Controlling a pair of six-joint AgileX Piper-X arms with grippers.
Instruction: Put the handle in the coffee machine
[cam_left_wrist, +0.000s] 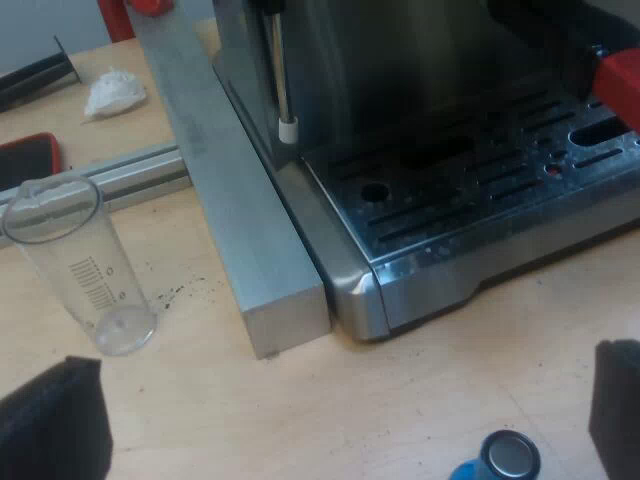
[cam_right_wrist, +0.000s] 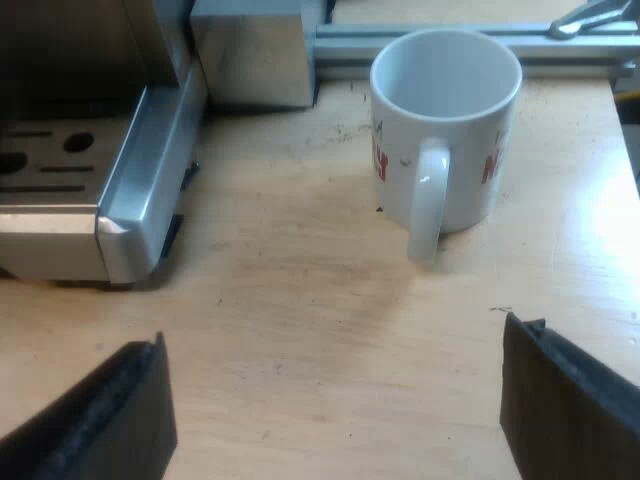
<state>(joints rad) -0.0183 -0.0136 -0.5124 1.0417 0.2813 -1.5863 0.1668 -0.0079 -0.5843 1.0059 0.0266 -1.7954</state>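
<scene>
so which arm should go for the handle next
Left, probably: the left fingers, open, face the machine's front, where the handle's red end shows above the drip tray. The right fingers hang open by the mug.

A pale wooden tabletop (cam_left_wrist: 420, 400) is taking soft, even light, its grain showing faintly. A thick aluminium bar (cam_left_wrist: 235, 210) is lying flat on it, with a slotted rail (cam_left_wrist: 130, 172) meeting its side. Dark specks (cam_left_wrist: 175, 293) are lying scattered near that joint, and a crumpled white tissue (cam_left_wrist: 113, 92) is sitting beyond the rail.
</scene>
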